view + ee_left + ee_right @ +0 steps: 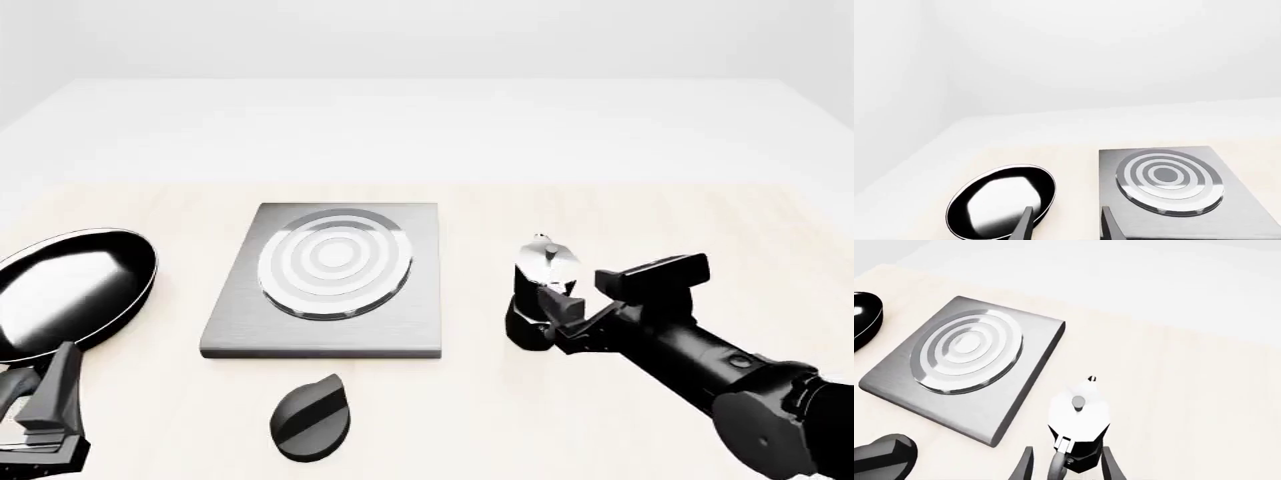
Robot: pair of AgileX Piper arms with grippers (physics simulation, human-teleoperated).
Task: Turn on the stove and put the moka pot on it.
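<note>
The stove (pixel 254 320) is a dark-grey slab with a silver ring burner (pixel 334 262), lying mid-table. Its black oval knob (pixel 314 420) lies apart, nearer the front edge. The moka pot (pixel 541 285) stands upright to the right of the slab, also seen as the moka pot (pixel 1079 425). My right gripper (pixel 550 322) is at the pot's base. In the right wrist view, the right gripper (pixel 1067 467) is open, with its fingers either side of the pot's handle and a gap on both sides. My left gripper (pixel 1066 227) is open and empty, low at the front left, as the left gripper (pixel 47 395).
A shiny black frying pan (pixel 67 290) lies left of the slab, just beyond my left gripper, and shows as the frying pan (pixel 1001 200). The pale table runs back to a white wall.
</note>
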